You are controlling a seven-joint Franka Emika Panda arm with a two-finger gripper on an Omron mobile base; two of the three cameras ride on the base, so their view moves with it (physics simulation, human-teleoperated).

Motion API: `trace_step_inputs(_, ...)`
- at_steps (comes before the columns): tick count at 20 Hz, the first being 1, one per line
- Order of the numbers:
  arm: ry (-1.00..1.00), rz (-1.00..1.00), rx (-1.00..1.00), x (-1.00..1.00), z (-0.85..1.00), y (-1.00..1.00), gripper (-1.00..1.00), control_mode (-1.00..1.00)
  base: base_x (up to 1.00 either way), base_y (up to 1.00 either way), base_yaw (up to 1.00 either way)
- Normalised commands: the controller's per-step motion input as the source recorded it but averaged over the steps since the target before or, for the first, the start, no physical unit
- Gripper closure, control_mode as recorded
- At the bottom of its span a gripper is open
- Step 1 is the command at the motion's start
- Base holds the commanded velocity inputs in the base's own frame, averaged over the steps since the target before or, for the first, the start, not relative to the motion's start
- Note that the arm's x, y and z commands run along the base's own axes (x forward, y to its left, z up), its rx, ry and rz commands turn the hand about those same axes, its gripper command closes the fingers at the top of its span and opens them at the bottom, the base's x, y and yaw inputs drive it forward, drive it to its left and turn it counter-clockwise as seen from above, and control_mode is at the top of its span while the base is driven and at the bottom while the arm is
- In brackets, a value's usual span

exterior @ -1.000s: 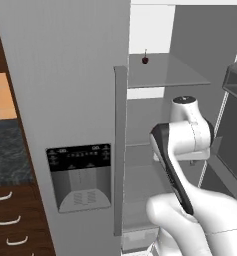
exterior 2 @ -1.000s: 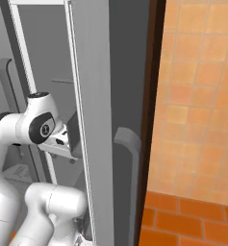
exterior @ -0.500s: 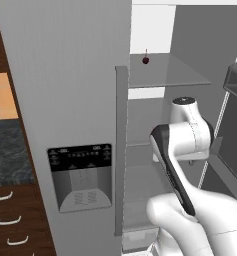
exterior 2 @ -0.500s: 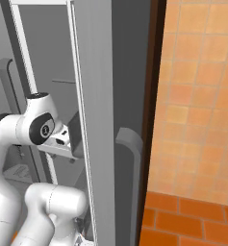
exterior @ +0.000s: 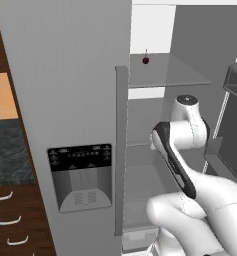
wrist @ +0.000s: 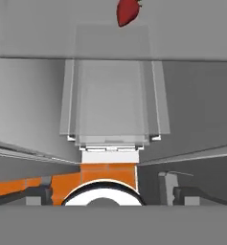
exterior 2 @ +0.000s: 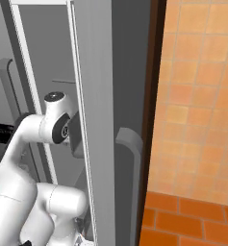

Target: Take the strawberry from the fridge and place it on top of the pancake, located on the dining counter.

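Fridge [exterior: 65,75] open, arm reaching inside. Strawberry [wrist: 128,11] on clear glass shelf [wrist: 110,43], at top edge of hand view, well apart from gripper. Gripper released, jaws wide, nothing between them. Strawberry on upper shelf [exterior: 175,70]. Orange tiled wall [exterior 2: 197,96] right of fridge.

The grey steel fridge [exterior: 80,100] stands open; the tiny bright red strawberry [wrist: 128,12] lies on its glass shelf.
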Motion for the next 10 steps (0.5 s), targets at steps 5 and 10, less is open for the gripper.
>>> trace_step_inputs(5,0.00,0.05,0.00,0.96,-0.11,-0.10,-1.00,-1.00,0.00,0.00,0.00)
trace_step_inputs(10,-0.09,-0.07,0.00,0.82,-0.12,-0.04,-1.00,-1.00,0.00,0.00,0.00)
